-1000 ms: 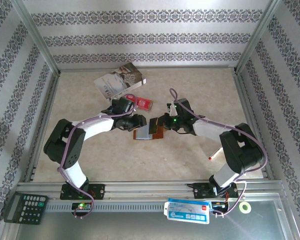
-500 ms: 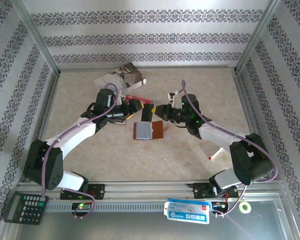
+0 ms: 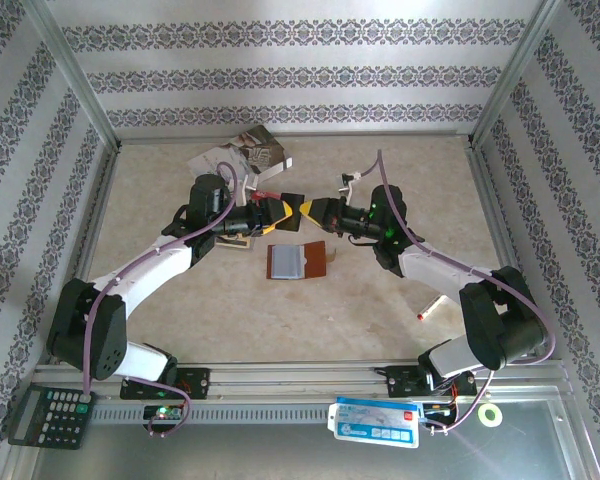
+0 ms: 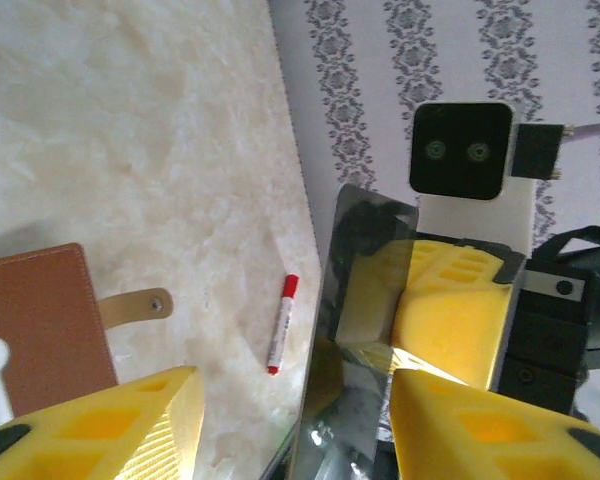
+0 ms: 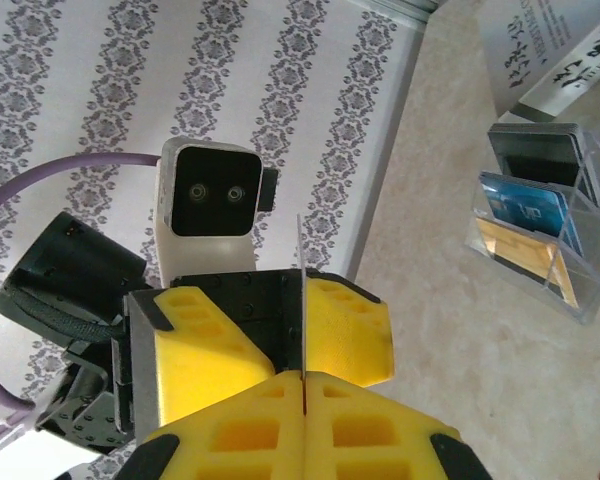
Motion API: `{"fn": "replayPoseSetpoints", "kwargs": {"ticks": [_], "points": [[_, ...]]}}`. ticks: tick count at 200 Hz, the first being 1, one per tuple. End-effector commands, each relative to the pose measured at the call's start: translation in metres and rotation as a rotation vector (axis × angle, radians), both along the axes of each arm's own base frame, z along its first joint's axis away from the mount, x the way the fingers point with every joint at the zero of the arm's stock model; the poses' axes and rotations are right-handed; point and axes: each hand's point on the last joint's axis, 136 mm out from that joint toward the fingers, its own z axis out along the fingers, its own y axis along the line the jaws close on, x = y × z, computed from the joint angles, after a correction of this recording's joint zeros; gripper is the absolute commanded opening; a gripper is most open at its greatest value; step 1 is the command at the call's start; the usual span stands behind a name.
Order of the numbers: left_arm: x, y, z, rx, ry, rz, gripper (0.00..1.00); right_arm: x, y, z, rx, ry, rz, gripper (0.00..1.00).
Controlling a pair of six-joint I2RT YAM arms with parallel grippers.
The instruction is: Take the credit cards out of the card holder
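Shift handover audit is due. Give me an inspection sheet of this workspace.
Surface: beige marbled tabletop, nothing spilled.
Job's things: card holder lies open on the tabletop; one credit card is held in the air between the hands.
Clutter: booklet, clear card stand, red marker, calculator by the near rail.
Hands: right hand shut on the credit card; left hand open, fingers either side of it.
Cables: purple cable loops along each arm.
Surroundings: patterned wallpaper, aluminium frame.
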Motion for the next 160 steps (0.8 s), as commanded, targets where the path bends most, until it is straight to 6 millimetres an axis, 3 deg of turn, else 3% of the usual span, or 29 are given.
{"fn": "replayPoseSetpoints", "kwargs": {"ticks": [1, 55, 69, 102, 123, 160], "points": [[0.005, -0.005, 0.038, -0.083, -0.104, -0.031, 0.41, 0.0, -0.001, 0.017, 0.05, -0.047, 0.018, 0.0], [0.008, 0.001, 0.038, -0.064, -0.112, -0.015, 0.0, 0.006, -0.006, 0.006, 0.035, -0.025, 0.0, 0.0], [0.01, 0.008, 0.029, -0.028, -0.102, 0.007, 0.0, 0.008, -0.009, -0.001, 0.017, -0.017, -0.008, 0.02], [0.015, 0.035, 0.003, 0.138, -0.095, 0.089, 0.0, 0.017, -0.029, -0.03, -0.092, 0.018, -0.084, 0.39], [0.018, 0.055, -0.009, 0.264, -0.118, 0.139, 0.0, 0.019, -0.045, -0.051, -0.219, 0.04, -0.15, 0.54], [0.036, 0.093, -0.016, 0.535, -0.232, 0.227, 0.0, 0.022, -0.072, -0.081, -0.463, 0.08, -0.242, 0.63]]}}
